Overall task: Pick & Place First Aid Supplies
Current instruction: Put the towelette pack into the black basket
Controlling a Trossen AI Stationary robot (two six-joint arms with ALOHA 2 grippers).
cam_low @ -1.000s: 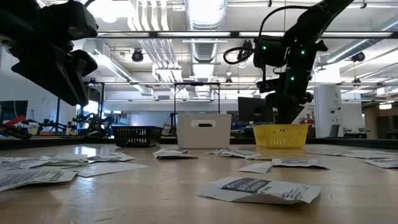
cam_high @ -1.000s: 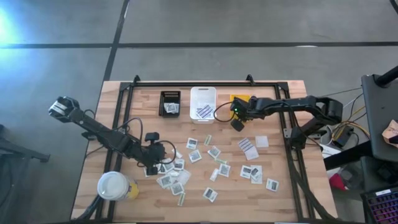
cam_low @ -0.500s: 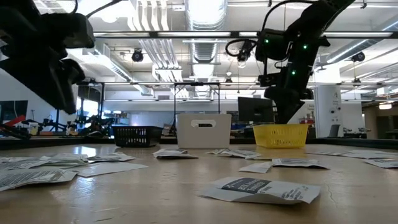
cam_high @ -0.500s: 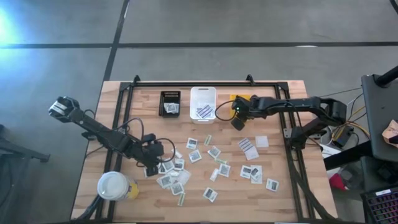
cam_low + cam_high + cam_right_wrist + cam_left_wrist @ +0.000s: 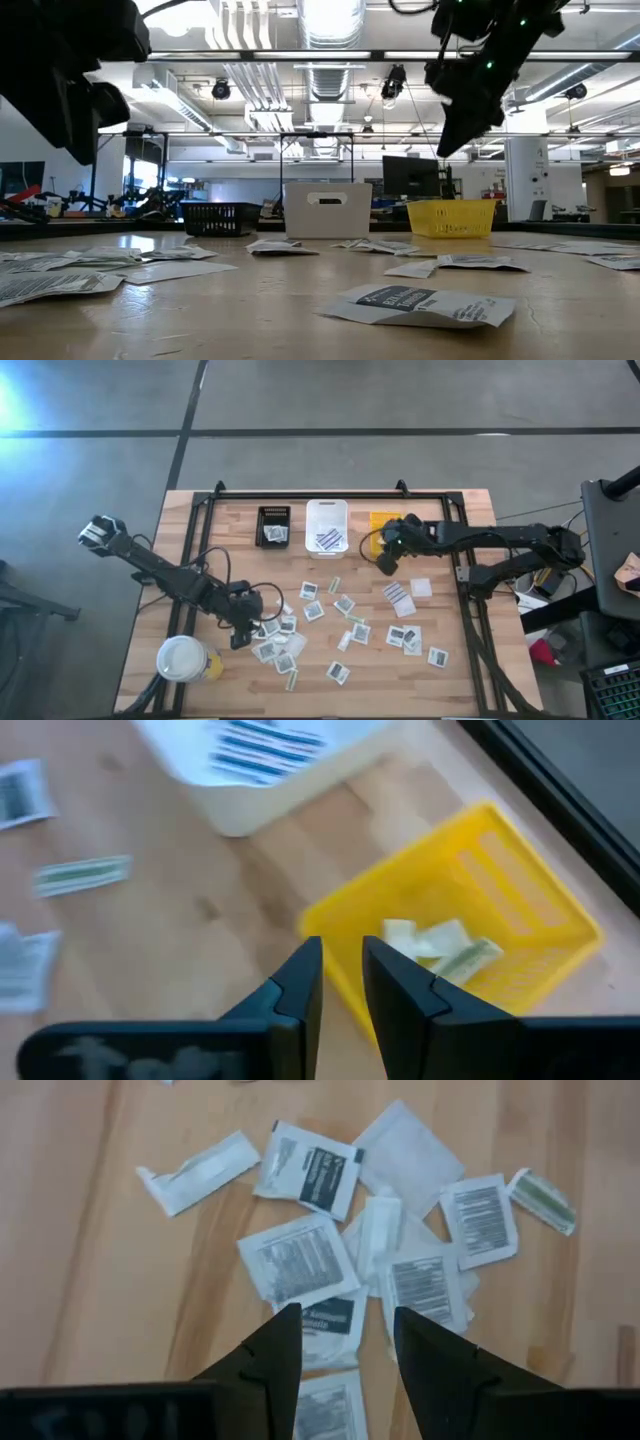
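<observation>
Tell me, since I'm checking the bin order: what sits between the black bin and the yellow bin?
The white bin, holding blue-striped packets, sits between the black bin and yellow bin, clearest in the high view.

No legible text on the packets [image 5: 315, 1166], only blurred print

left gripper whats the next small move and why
Probably lower straight down and close on a packet. The left gripper hovers open and empty over the heap of packets, with a dark-printed packet showing between its fingers. The right gripper, empty, is by the yellow bin.
</observation>
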